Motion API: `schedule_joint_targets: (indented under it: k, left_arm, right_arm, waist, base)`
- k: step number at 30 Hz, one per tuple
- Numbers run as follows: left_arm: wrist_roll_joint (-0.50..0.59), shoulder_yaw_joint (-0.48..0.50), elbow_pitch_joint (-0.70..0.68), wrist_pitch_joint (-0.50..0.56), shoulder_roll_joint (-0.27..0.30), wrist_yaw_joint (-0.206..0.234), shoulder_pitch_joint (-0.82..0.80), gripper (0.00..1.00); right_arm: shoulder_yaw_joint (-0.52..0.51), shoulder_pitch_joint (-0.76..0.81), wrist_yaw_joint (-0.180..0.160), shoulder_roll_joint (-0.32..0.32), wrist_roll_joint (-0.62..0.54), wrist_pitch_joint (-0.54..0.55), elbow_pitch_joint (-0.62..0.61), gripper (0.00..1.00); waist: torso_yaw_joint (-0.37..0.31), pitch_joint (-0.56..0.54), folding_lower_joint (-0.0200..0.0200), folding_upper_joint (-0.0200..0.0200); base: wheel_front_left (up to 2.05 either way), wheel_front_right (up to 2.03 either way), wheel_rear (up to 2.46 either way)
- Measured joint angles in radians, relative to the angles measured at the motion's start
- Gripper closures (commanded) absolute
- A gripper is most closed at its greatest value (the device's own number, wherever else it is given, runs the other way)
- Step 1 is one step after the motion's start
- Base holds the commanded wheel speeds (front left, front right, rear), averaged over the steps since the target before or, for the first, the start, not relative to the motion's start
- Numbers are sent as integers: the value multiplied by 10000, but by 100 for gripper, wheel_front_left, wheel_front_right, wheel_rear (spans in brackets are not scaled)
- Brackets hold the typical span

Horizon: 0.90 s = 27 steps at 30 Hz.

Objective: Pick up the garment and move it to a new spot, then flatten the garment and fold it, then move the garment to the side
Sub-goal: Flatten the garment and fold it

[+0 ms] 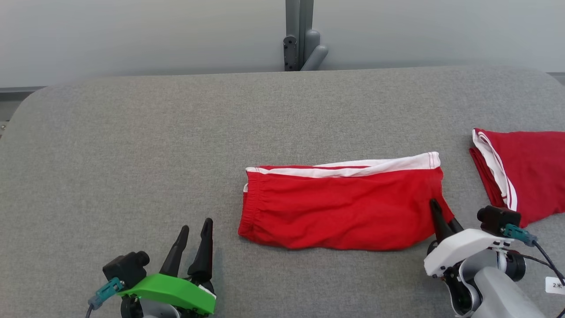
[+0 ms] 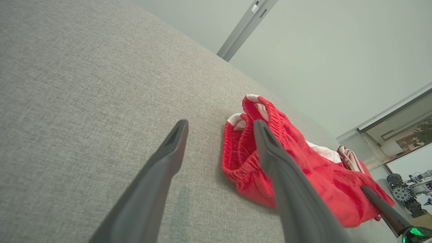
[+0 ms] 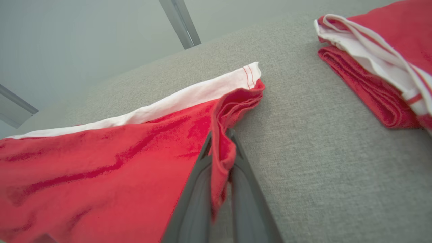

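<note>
The garment (image 1: 344, 207) is a pair of red shorts with white trim, folded into a long band at the middle of the grey table; it also appears as the garment (image 2: 303, 168) and the garment (image 3: 101, 168) in the wrist views. My right gripper (image 1: 437, 210) is shut on the garment's right edge, and in the right wrist view my right gripper (image 3: 219, 138) pinches a red fold between its fingers. My left gripper (image 1: 195, 227) stands open left of the elastic waistband end, apart from the cloth; my left gripper (image 2: 219, 126) holds nothing.
A second folded red and white garment (image 1: 521, 172) lies at the table's right edge, also seen as the second garment (image 3: 381, 71). The grey fabric table (image 1: 132, 154) stretches wide to the left and back. A grey post (image 1: 300, 35) rises behind the far edge.
</note>
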Motion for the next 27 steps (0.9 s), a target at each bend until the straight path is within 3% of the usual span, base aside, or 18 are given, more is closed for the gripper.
schedule_joint_targets:
  k: [6,14,21,26,27]
  left_arm:
    - [23,69,8,0,-15,0,126,0]
    - [33,8,33,0,-125,0,171,0]
    - [29,-44,48,0,-161,0,166,0]
    - [31,-73,63,0,-184,0,160,0]
    - [33,-67,63,0,-186,0,155,0]
  right_arm:
    - [554,-68,-2,176,-600,-2,-1225,100]
    - [3212,-535,-4,387,-926,69,-2617,100]
    - [5356,-1031,-4,729,-585,453,-2667,100]
    - [6255,-1234,-4,1035,-366,435,-2107,100]
    - [6334,-1263,-6,1053,-351,393,-1964,54]
  waist:
    - [28,-46,0,0]
    - [193,-76,0,0]
    - [561,-34,0,0]
    - [860,21,0,0]
    - [910,32,0,0]
  base:
    - [0,0,0]
    - [0,0,0]
    - [0,0,0]
    - [0,0,0]
    - [0,0,0]
